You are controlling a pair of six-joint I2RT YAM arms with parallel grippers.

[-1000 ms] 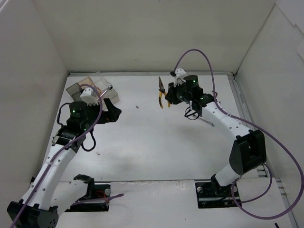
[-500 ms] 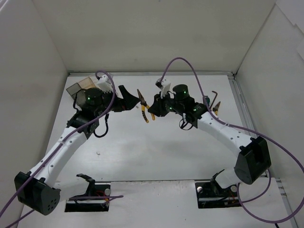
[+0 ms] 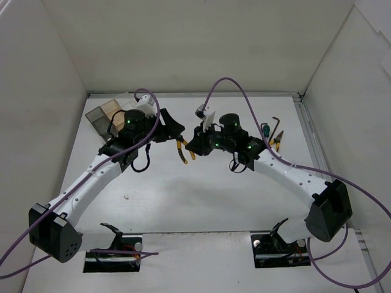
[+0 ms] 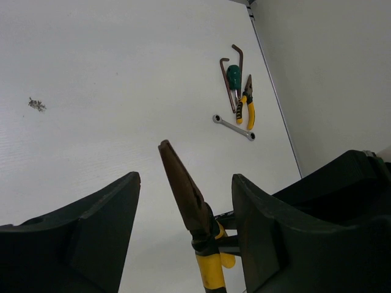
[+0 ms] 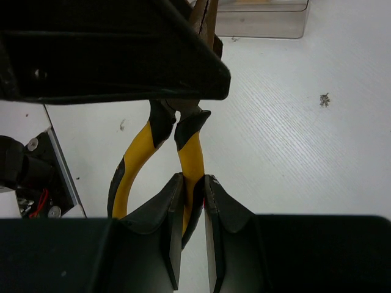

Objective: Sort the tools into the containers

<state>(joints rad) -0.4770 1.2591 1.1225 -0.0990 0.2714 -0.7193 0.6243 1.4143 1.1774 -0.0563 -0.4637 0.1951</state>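
Long-nosed yellow-handled pliers hang in the air above the table's middle. My right gripper is shut on one yellow handle; the other handle curves free to the left. My left gripper is open around the pliers' dark nose, with a gap on each side. In the top view the left gripper and right gripper face each other closely. The containers stand at the back left. At the far right lie a green-handled screwdriver, hex keys, small yellow pliers and a silver wrench.
White walls close the table in on three sides. A small speck of debris lies on the white surface. Purple cables loop above both arms. The black base mounts sit at the near edge.
The right arm has carried the pliers left and toward the middle. The left arm has swung right from the containers to meet them, and its jaws have narrowed around the nose.
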